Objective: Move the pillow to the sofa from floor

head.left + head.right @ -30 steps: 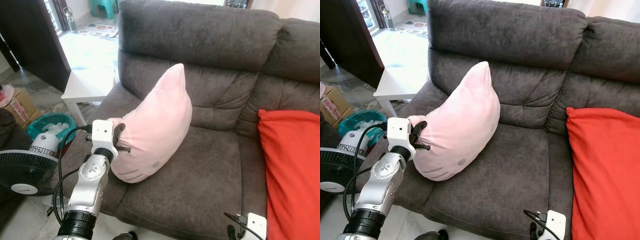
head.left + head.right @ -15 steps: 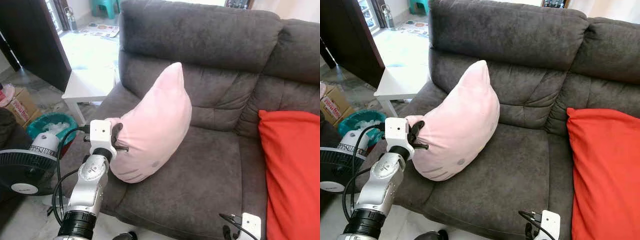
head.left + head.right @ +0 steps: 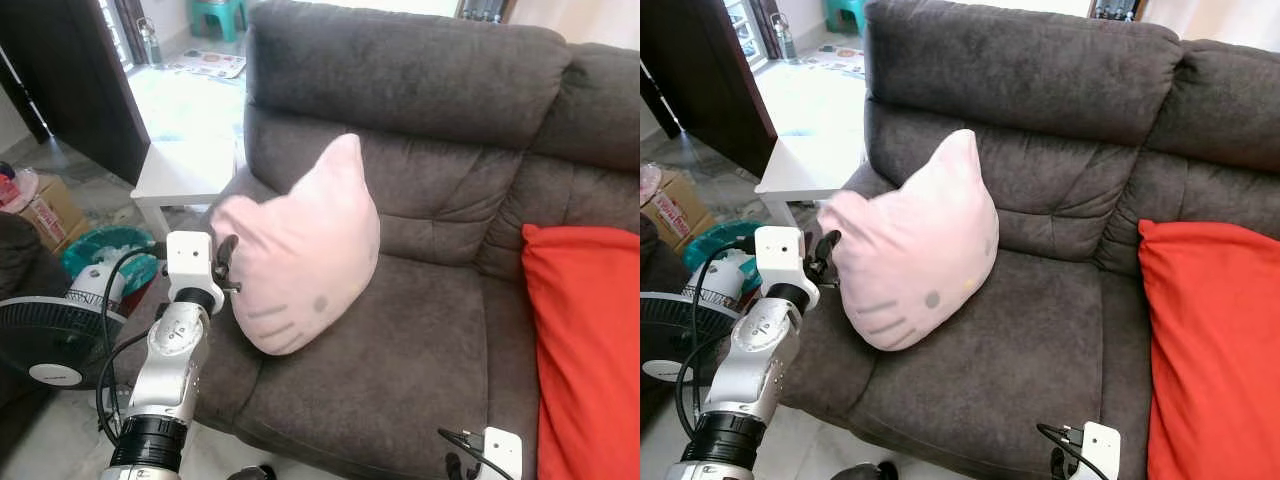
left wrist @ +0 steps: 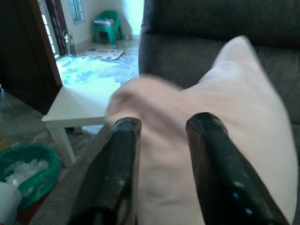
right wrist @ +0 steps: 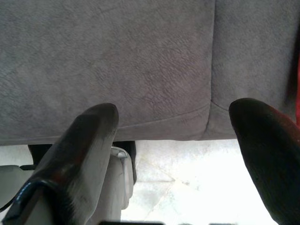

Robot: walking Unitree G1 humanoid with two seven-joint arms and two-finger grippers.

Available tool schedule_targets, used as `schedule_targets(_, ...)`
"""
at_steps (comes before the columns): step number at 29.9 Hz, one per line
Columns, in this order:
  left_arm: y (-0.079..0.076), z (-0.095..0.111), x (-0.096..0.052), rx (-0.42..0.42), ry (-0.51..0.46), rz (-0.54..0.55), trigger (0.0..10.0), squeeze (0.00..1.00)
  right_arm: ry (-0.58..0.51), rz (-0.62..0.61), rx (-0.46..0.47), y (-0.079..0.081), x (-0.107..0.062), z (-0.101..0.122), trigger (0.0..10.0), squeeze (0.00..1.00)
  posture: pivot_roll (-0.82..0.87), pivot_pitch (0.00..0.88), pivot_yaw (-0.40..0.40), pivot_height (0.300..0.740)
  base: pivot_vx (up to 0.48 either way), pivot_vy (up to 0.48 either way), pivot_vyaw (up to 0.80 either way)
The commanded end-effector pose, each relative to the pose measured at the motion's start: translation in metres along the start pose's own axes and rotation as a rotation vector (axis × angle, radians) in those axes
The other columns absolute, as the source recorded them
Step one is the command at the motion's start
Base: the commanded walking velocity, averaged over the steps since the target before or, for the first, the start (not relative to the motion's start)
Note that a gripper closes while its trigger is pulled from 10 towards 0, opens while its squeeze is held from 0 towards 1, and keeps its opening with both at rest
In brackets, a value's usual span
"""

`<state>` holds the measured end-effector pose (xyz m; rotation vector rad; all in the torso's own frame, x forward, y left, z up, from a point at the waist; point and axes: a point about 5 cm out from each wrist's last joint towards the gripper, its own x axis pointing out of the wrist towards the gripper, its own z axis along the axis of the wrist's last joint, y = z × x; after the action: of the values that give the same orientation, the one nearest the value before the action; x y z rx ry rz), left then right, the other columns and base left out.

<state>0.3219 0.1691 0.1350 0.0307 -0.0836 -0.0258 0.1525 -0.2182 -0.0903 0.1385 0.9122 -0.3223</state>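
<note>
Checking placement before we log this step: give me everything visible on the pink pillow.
The pillow is pale pink, soft plush, shaped like a cat's head with two ears, one pointing up against the backrest, the other toward the left tool. Its face shows grey whisker lines, a grey eye and a small yellow nose. It stands tilted on the seat of the grey sofa, leaning toward the backrest. The left tool is at its edge near the lower ear; in the wrist view its fingers are apart with pink fabric between them.

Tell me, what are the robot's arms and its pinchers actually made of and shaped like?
The left arm is a silver metal tube with a round joint, a black ribbed collar low down, and loose black cables. A white boxy block tops it. Each gripper, left gripper and right gripper, has two long, rounded, glossy black fingers.
</note>
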Motion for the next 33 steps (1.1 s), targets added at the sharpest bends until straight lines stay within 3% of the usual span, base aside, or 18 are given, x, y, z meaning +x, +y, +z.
schedule_targets(1, -0.001, 0.005, 0.001, 0.017, -0.024, -0.003, 10.0, 1.0, 0.016, -0.006, 0.001, -0.001, -0.001, -0.005, 10.0, 0.0, 0.15, 0.046, -0.04, 0.74, 0.0, 0.0, 0.0)
schedule_targets(5, -0.003, 0.009, 0.001, 0.044, -0.038, -0.017, 10.0, 1.0, 0.016, -0.007, 0.0, -0.001, -0.001, -0.005, 10.0, 0.0, 0.15, 0.05, -0.043, 0.74, 0.0, 0.0, 0.0)
schedule_targets(9, -0.012, 0.01, -0.004, 0.13, -0.054, -0.083, 10.0, 1.0, 0.016, -0.005, -0.005, -0.001, -0.001, -0.005, 10.0, 0.0, 0.16, 0.054, -0.044, 0.74, 0.0, 0.0, 0.0)
schedule_targets(16, -0.019, -0.012, -0.022, 0.24, -0.013, -0.141, 10.0, 1.0, 0.013, -0.005, 0.004, 0.0, -0.001, -0.004, 10.0, 0.0, 0.16, 0.061, -0.04, 0.74, 0.0, 0.0, 0.0)
schedule_targets(17, -0.023, -0.015, -0.027, 0.295, -0.017, -0.171, 10.0, 0.38, 0.012, -0.004, 0.004, 0.0, -0.001, -0.004, 10.0, 0.0, 0.16, 0.061, -0.04, 0.74, 0.0, 0.0, 0.0)
schedule_targets(18, -0.023, -0.015, -0.027, 0.295, -0.017, -0.171, 10.0, 0.38, 0.012, -0.004, 0.004, 0.0, -0.001, -0.004, 10.0, 0.0, 0.16, 0.061, -0.04, 0.74, 0.0, 0.0, 0.0)
schedule_targets(19, -0.03, -0.018, -0.037, 0.363, -0.033, -0.205, 10.0, 0.0, 0.01, -0.004, 0.006, 0.0, -0.001, -0.004, 10.0, 0.0, 0.16, 0.067, -0.037, 0.74, 0.0, 0.0, 0.0)
schedule_targets(22, -0.028, -0.02, -0.044, 0.377, -0.027, -0.157, 10.0, 0.0, 0.008, -0.005, 0.01, 0.0, -0.001, -0.004, 10.0, 0.0, 0.16, 0.069, -0.033, 0.74, 0.0, 0.0, 0.0)
schedule_targets(25, -0.016, -0.032, -0.048, 0.469, 0.008, -0.091, 10.0, 0.0, 0.003, 0.001, 0.01, 0.001, -0.001, -0.003, 10.0, 0.0, 0.17, 0.075, -0.035, 0.74, 0.0, 0.0, 0.0)
schedule_targets(33, -0.002, -0.035, -0.047, 0.433, 0.033, -0.021, 10.0, 0.0, -0.008, -0.008, 0.044, 0.003, -0.001, -0.003, 10.0, 0.0, 0.17, 0.085, -0.009, 0.74, 0.0, 0.0, 0.0)
